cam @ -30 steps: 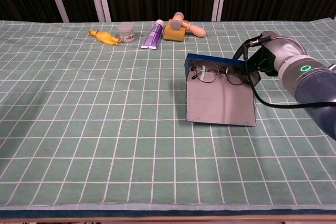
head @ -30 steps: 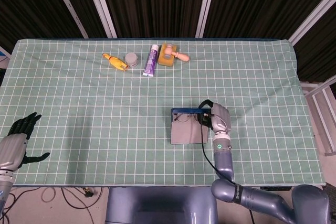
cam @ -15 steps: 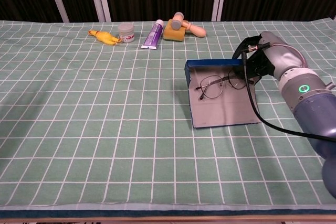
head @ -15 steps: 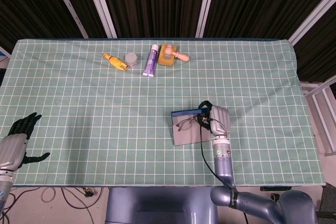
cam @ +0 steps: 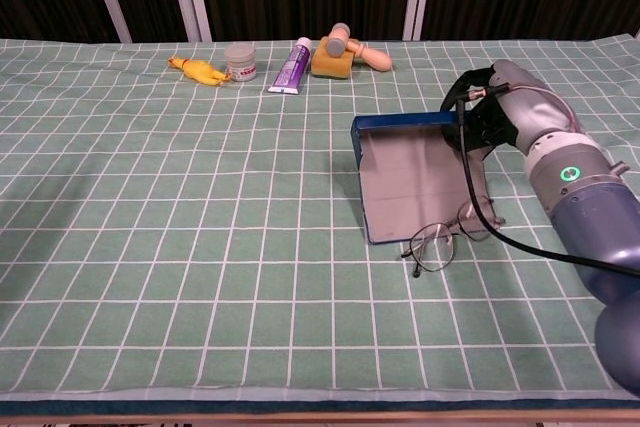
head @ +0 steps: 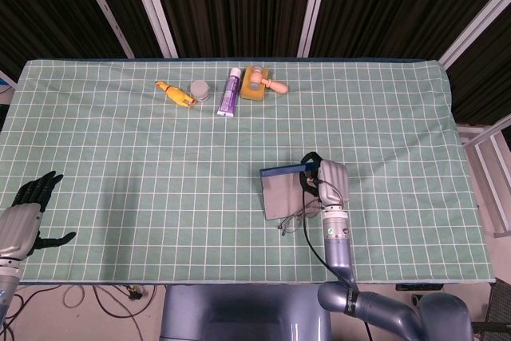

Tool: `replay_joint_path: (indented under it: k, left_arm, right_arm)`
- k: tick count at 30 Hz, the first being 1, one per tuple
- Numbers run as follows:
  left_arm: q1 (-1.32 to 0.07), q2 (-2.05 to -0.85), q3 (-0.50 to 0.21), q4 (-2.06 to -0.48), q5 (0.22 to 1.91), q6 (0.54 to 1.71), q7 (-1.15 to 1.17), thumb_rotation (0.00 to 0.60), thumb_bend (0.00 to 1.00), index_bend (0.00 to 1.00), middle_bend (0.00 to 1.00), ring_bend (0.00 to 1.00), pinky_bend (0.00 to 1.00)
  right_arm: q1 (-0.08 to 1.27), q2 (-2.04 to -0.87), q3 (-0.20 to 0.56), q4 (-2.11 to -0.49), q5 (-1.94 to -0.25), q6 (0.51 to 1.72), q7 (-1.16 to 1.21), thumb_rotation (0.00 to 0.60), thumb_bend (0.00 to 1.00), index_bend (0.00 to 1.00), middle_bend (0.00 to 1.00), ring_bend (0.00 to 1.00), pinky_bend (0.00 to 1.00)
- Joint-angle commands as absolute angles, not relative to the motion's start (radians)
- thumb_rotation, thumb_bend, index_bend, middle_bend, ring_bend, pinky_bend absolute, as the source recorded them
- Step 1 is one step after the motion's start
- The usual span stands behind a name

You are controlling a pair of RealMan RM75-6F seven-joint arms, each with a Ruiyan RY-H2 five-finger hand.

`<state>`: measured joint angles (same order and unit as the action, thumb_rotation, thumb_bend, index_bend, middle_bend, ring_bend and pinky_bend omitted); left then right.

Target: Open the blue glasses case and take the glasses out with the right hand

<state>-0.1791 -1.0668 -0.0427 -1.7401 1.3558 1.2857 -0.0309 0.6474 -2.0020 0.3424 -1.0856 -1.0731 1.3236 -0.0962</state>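
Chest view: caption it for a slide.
Right hand tips the glasses out over the open blue glasses case's near edge.

A robot test bench in a lab or studio: a table (head: 96,157) covered with a green grid-lined cloth stands before black curtains (head: 231,1) hung between white metal frame bars (head: 164,25). Loose cables (head: 76,297) trail on the floor below the table's near edge, beside the robot's grey base (head: 243,313).

My right hand (cam: 490,112) covers the glasses (cam: 445,240) case at its far right corner; I can't confirm a grip. Left hand (head: 24,217) cropped by frame edge.
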Motion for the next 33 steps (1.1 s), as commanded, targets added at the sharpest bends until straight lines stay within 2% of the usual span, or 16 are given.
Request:
replay_joint_path:
  k: [1,7,13,16,18,20,25,28,31,33]
  left_arm:
    - [-0.179,-1.067,-0.043,-1.739,1.355,1.286,-0.032,0.6,0.0,0.0,0.0,0.0,0.0]
    - [-0.181,-1.067,-0.046,-1.738,1.348,1.282,-0.033,0.6,0.0,0.0,0.0,0.0,0.0]
    - [-0.182,-1.066,-0.049,-1.738,1.341,1.278,-0.036,0.6,0.0,0.0,0.0,0.0,0.0]
    - [-0.183,-1.066,-0.049,-1.738,1.34,1.276,-0.038,0.6,0.0,0.0,0.0,0.0,0.0]
    - [-0.183,-1.065,-0.048,-1.739,1.341,1.275,-0.039,0.6,0.0,0.0,0.0,0.0,0.0]
    - [-0.183,-1.065,-0.048,-1.741,1.342,1.275,-0.04,0.6,0.0,0.0,0.0,0.0,0.0]
    - [-0.182,-1.066,-0.044,-1.741,1.355,1.28,-0.036,0.6,0.0,0.0,0.0,0.0,0.0]
    - [-0.179,-1.068,-0.041,-1.741,1.366,1.29,-0.032,0.6,0.0,0.0,0.0,0.0,0.0]
    - [-0.175,-1.074,-0.04,-1.736,1.378,1.305,-0.027,0.6,0.0,0.0,0.0,0.0,0.0]
    - [-0.173,-1.078,-0.038,-1.731,1.384,1.311,-0.019,0.6,0.0,0.0,0.0,0.0,0.0]
  right_arm:
    - [0.661,-2.009,0.362,-1.074,-1.076,1.311,-0.102,0.6,0.51,0.57,0.94,1.0,1.0]
    - [0.71,-2.027,0.413,-1.032,-1.073,1.279,-0.117,0.6,0.51,0.57,0.94,1.0,1.0]
    - [0.812,-2.068,0.497,-0.922,-1.052,1.219,-0.136,0.6,0.51,0.56,0.93,1.0,1.0]
    - [0.855,-2.087,0.524,-0.864,-1.033,1.186,-0.16,0.6,0.45,0.35,0.92,1.0,1.0]
    - [0.882,-2.095,0.541,-0.834,-1.005,1.152,-0.203,0.6,0.38,0.1,0.91,1.0,0.99]
    - [0.899,-2.094,0.551,-0.83,-0.987,1.135,-0.244,0.6,0.31,0.0,0.91,1.0,0.99]
    - [0.885,-2.063,0.538,-0.893,-0.969,1.149,-0.34,0.6,0.2,0.0,0.89,1.0,0.98]
    - [0.847,-2.024,0.528,-0.987,-0.946,1.163,-0.39,0.6,0.25,0.0,0.87,0.98,0.95]
    - [0.783,-1.95,0.484,-1.137,-0.935,1.183,-0.459,0.6,0.26,0.0,0.78,0.92,0.84]
    - [0.726,-1.87,0.427,-1.265,-0.948,1.208,-0.518,0.6,0.26,0.0,0.68,0.83,0.73]
